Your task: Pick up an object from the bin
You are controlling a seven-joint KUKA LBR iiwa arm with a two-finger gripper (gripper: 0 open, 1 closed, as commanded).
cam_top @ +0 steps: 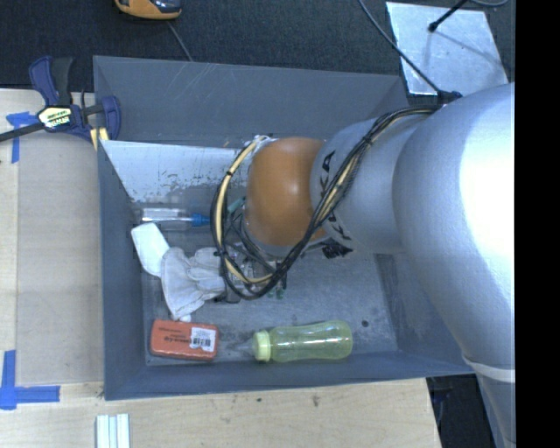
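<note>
White crumpled cloth (184, 278) sits right beside your pincer (230, 289); can't tell if it's wide or narrow, cables (262, 278) hide it.

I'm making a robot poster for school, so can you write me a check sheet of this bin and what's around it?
Surface: grey bin, floor scuffed and speckled.
Job's things: white cloth left of middle; clear tube with a blue end behind it; orange block and yellow bottle along the front wall.
Clutter: blue clamp at the left rim, blue pieces on the table at left, metal sheet beyond the bin.
Grippers: tool under the orange cover, at the cloth's right edge.
Cables: black and yellow cables loop round the cover.
Surroundings: yellow thing beyond the far wall.
</note>
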